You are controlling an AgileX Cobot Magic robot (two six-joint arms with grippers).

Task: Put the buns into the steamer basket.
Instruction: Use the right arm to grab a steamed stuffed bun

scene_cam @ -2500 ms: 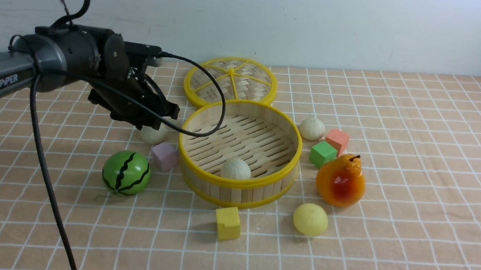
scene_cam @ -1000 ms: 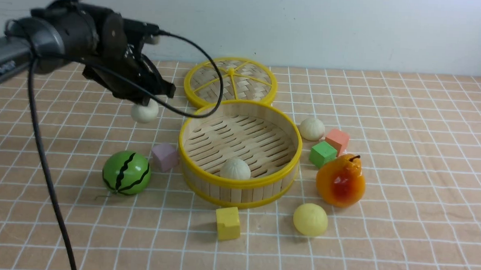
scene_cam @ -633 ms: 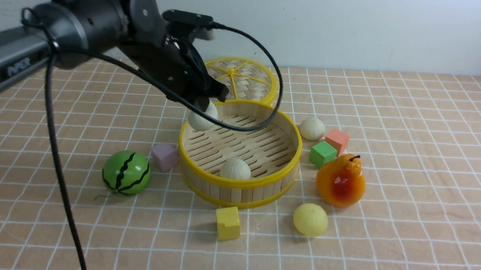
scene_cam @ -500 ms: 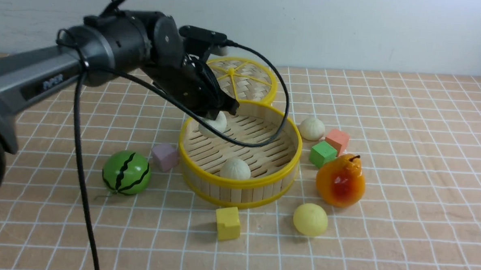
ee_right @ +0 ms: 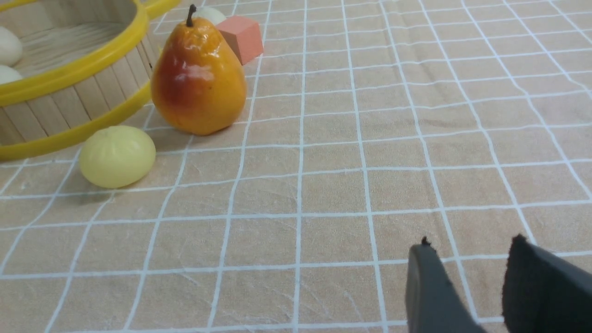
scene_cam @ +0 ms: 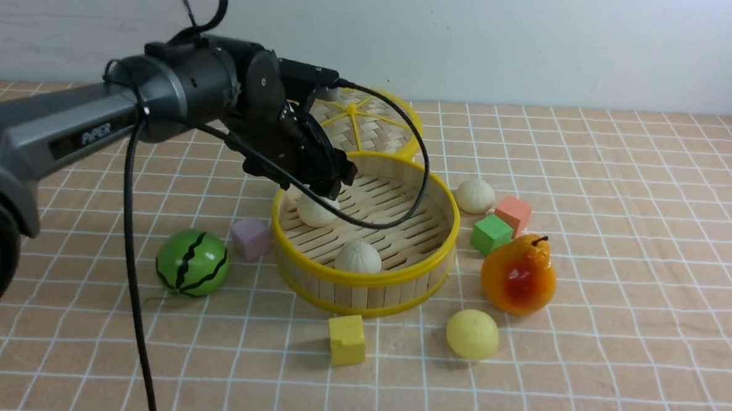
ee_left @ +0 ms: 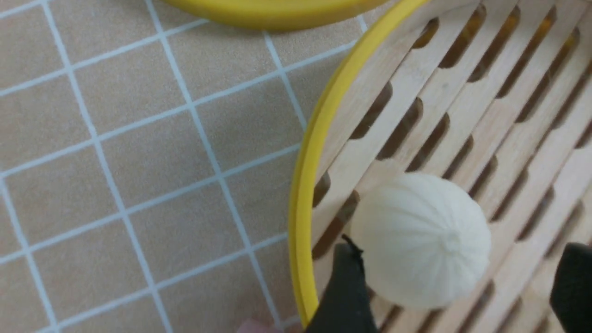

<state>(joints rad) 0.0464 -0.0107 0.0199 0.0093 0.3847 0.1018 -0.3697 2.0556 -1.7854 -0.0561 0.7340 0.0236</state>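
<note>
One off-white bun (scene_cam: pixel 316 209) lies on the floor of the steamer basket (scene_cam: pixel 363 278) by its left wall, between the spread fingers of the left end effector (ee_left: pixel 458 245); a second bun (scene_cam: pixel 358 257) sits inside against the wall nearest the front edge of the surface (scene_cam: pixel 615 303). A third off-white bun (scene_cam: pixel 474 195) and the pale yellow bun (scene_cam: pixel 472 333) rest on the surface right of the basket. The fingers of the right end effector (ee_right: pixel 471 240) stand slightly apart, empty.

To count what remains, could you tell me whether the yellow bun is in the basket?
No, the yellow bun lies outside the basket, in front of the pear.
</note>
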